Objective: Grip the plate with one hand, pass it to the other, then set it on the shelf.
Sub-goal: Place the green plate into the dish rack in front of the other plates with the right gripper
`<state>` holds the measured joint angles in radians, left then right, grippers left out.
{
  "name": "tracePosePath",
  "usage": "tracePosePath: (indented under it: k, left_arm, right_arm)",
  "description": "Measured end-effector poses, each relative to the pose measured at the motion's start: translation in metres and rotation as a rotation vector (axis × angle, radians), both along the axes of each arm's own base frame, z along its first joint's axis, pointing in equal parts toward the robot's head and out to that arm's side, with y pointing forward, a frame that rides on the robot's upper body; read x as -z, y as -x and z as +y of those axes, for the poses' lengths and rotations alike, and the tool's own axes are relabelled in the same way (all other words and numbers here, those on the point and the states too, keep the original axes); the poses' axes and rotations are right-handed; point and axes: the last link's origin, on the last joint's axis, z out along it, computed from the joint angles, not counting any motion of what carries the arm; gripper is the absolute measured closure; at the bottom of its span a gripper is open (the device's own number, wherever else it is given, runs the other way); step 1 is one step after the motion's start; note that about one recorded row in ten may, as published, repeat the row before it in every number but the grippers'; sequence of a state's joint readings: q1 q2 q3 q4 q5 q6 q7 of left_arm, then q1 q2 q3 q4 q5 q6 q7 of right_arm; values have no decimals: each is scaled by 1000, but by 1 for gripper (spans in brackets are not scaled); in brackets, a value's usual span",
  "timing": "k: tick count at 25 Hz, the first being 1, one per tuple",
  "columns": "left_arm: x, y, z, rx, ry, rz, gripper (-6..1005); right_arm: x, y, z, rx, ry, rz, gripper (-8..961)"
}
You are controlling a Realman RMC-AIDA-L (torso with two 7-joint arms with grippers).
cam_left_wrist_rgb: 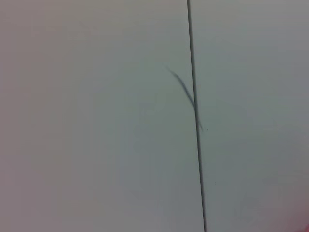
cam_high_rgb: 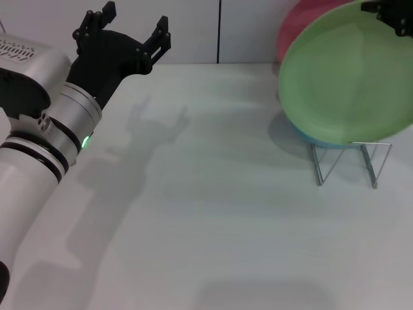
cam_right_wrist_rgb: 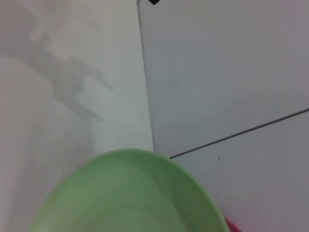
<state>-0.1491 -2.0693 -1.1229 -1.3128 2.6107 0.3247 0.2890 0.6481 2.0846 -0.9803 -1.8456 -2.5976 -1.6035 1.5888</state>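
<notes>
The light-green plate (cam_high_rgb: 348, 77) stands nearly upright at the far right, its lower edge at the silver wire shelf (cam_high_rgb: 348, 161). My right gripper (cam_high_rgb: 390, 16), thin and black, holds the plate's top rim at the upper right corner of the head view. The plate also fills the near part of the right wrist view (cam_right_wrist_rgb: 130, 198). My left gripper (cam_high_rgb: 129, 26), black with a silver wrist and a green light, is open and empty, raised at the far left near the wall. The left wrist view shows only the wall.
A pink plate (cam_high_rgb: 297, 26) leans behind the green one, and a sliver of a teal-blue plate (cam_high_rgb: 310, 137) shows under it on the shelf. The white table (cam_high_rgb: 213, 213) stretches between the two arms. The wall is close behind.
</notes>
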Motion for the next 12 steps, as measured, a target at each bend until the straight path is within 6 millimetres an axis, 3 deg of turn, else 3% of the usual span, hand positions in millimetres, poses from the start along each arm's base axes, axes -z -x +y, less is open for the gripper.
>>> tracePosePath:
  k: [12]
  left_arm:
    - [4, -4, 2, 13, 13, 7, 138]
  right_arm:
    - [1, -10, -5, 29, -2, -27, 917]
